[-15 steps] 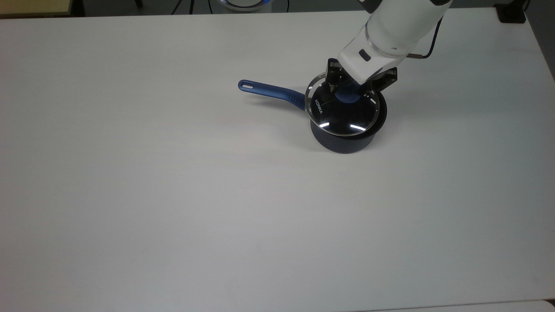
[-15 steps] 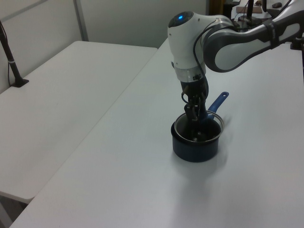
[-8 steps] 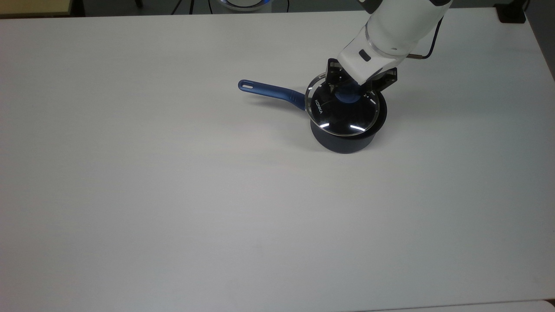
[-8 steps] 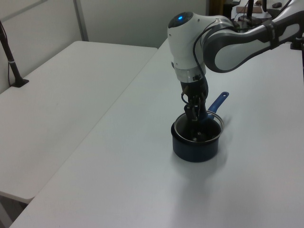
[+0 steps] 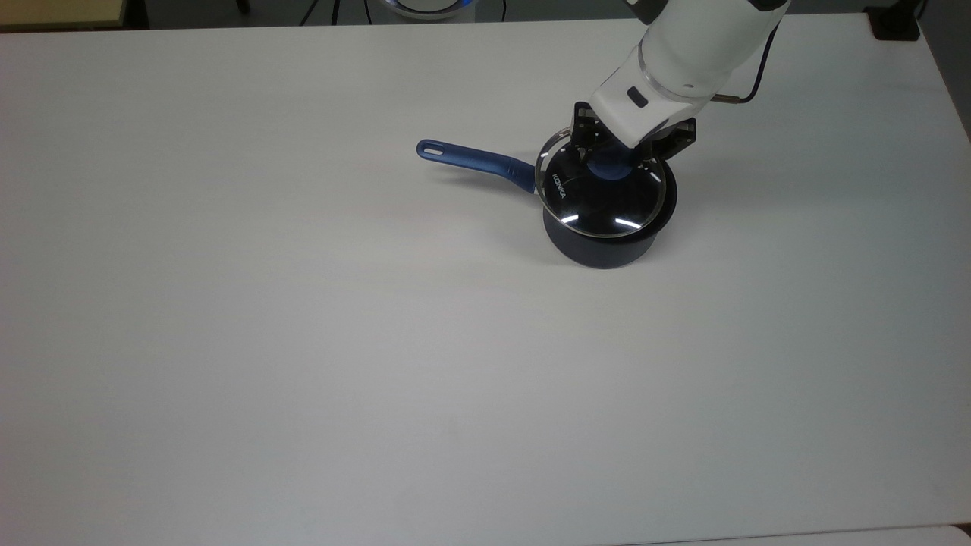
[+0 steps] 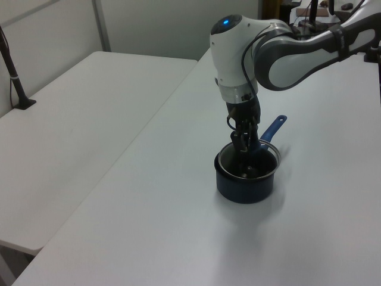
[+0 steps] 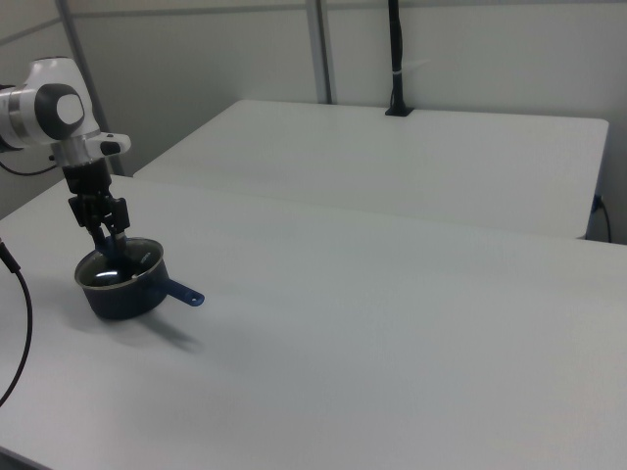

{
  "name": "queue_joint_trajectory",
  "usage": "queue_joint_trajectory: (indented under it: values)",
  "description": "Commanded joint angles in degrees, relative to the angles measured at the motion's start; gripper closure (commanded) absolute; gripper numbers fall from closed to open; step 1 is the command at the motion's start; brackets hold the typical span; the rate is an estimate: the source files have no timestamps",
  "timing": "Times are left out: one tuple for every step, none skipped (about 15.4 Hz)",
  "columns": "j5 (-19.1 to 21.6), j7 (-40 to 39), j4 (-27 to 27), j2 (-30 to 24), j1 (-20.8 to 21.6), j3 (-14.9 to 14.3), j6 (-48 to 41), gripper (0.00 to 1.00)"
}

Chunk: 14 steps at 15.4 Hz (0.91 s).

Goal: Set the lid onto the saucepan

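The hand [image 5: 611,161] is closed on the blue knob of the lid [image 5: 603,199], holding it over the saucepan's [image 5: 607,246] mouth, shifted toward the handle side. The saucepan stands on the white surface [image 5: 303,341].

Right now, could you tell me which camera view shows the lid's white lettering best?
The top view: it looks down on the lid, so the white lettering reads against the dark saucepan. In the left view the lid appears as a thin rim ring partly behind the gripper; in the right view it is a small ellipse, lettering illegible.
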Motion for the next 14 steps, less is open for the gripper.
queue_joint_trajectory:
  values:
    - [2.7, 1.0, -1.2, -0.3, 0.5, -0.5, 0.1, 0.44]
    - [2.8, 1.1, -1.3, -0.3, 0.5, -0.5, 0.7, 0.44]
    - [2.8, 1.4, -1.3, -0.2, 0.4, -0.5, 1.2, 0.44]
    - [2.7, 2.0, -1.3, -0.1, 0.3, -0.5, 1.5, 0.44]
    - [2.7, 2.3, -1.3, 0.0, 0.3, -0.5, 2.2, 0.44]
    - [2.7, 2.6, -1.4, 0.1, 0.2, -0.5, 3.1, 0.44]
    - [2.7, 2.6, -1.4, 0.1, 0.1, -0.5, 3.7, 0.44]
    - [2.6, 2.6, -1.3, 0.2, -0.2, -0.5, 3.9, 0.44]
    - [2.6, 2.6, -1.3, 0.1, -0.4, -0.5, 4.1, 0.44]
    - [2.5, 2.6, -1.3, 0.1, -0.5, -0.5, 4.5, 0.44]
    - [2.5, 2.6, -1.3, 0.3, -0.5, -0.6, 4.9, 0.44]
    - [2.4, 2.6, -1.2, 0.5, -0.6, -0.6, 5.1, 0.44]
    - [2.4, 2.5, -1.3, 0.6, -0.8, -0.6, 5.3, 0.44]
    - [2.4, 2.5, -1.3, 0.6, -0.9, -0.6, 5.3, 0.44]
